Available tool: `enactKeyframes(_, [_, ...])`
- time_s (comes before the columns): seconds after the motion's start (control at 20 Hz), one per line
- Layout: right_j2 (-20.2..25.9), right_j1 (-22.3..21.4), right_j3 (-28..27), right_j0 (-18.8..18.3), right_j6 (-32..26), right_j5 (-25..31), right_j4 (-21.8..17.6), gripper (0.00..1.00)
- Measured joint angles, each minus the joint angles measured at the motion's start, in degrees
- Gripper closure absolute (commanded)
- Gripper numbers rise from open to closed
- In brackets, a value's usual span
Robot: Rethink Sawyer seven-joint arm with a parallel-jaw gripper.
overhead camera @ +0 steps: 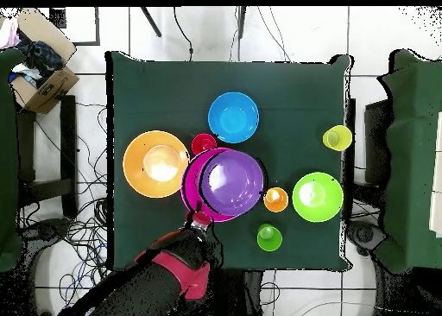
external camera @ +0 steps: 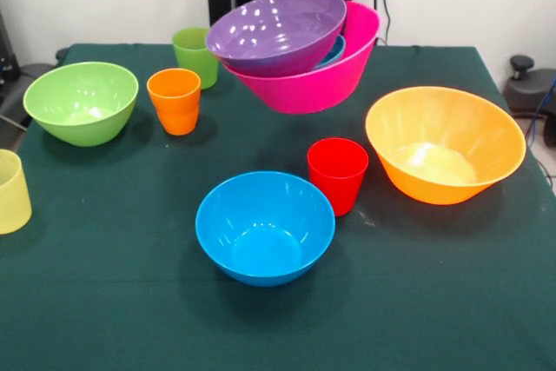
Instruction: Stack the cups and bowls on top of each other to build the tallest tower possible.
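You have a nest of three bowls hanging tilted above the bench [external camera: 104, 301]: the pink bowl [external camera: 321, 84] outermost, the purple bowl [external camera: 274, 30] sitting inside it, and a sliver of the small blue bowl [external camera: 334, 51] showing between the two. The end effector [overhead camera: 201, 218] grips the pink bowl's rim on the robot's side.

Everything else rests upright on the green cloth, apart from one another. The large blue bowl [external camera: 265, 226] sits nearest the front camera, with the red cup [external camera: 337, 173] just beside it. The orange bowl [external camera: 445, 143] lies past the red cup. The lime green bowl [external camera: 81, 102] sits across the bench, the orange cup [external camera: 175, 100] near it, and the green cup [external camera: 195, 56] behind that. The pale yellow cup [external camera: 10, 190] stands at the bench's edge.

No writing or brand mark can be read on any bowl or cup.
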Motion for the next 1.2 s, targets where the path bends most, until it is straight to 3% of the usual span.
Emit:
enactKeyframes(0.2, [0.6, -2.4, -2.9, -1.0, 0.0, 5.1, -6.8, 1.00])
enactKeyframes(0.55, [3.0, -4.6, -6.0, -3.2, 0.0, 10.9, -14.4, 1.00])
enactKeyframes(0.9, [4.1, -4.6, -8.4, -4.7, 0.0, 11.4, -17.8, 1.00])
enactKeyframes(1.2, [5.8, -4.6, -11.3, -6.8, 0.0, 11.4, -18.2, 1.00])
